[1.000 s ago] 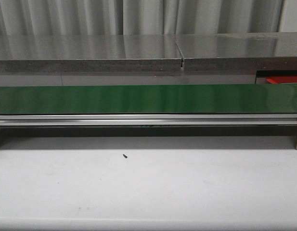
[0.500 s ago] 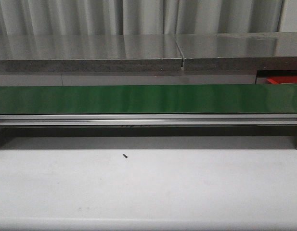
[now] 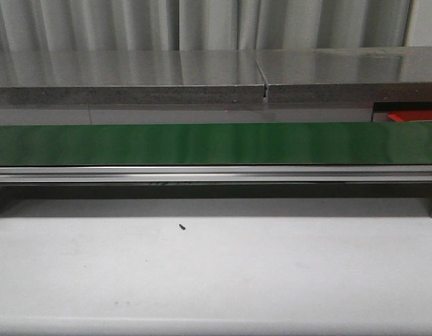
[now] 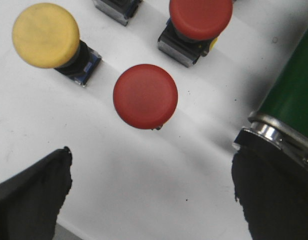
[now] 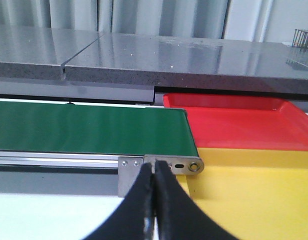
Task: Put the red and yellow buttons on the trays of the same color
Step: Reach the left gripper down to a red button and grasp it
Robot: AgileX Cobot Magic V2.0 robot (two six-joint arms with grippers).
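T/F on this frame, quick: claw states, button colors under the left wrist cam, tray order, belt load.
1. The right claw is shut. True.
2. The left claw grips a red button. False: it is open, above the nearest red button.
3. The left wrist view shows only red buttons. False: a yellow button is there too.
4. The red tray lies beyond the yellow tray. True.
5. Buttons ride the green belt. False: none visible.

Glossy green belt (image 3: pixel 201 143) on brushed-metal rail (image 3: pixel 201 173) — matt-capped red button (image 4: pixel 145 95), smooth plastic-looking red tray (image 5: pixel 233 122).
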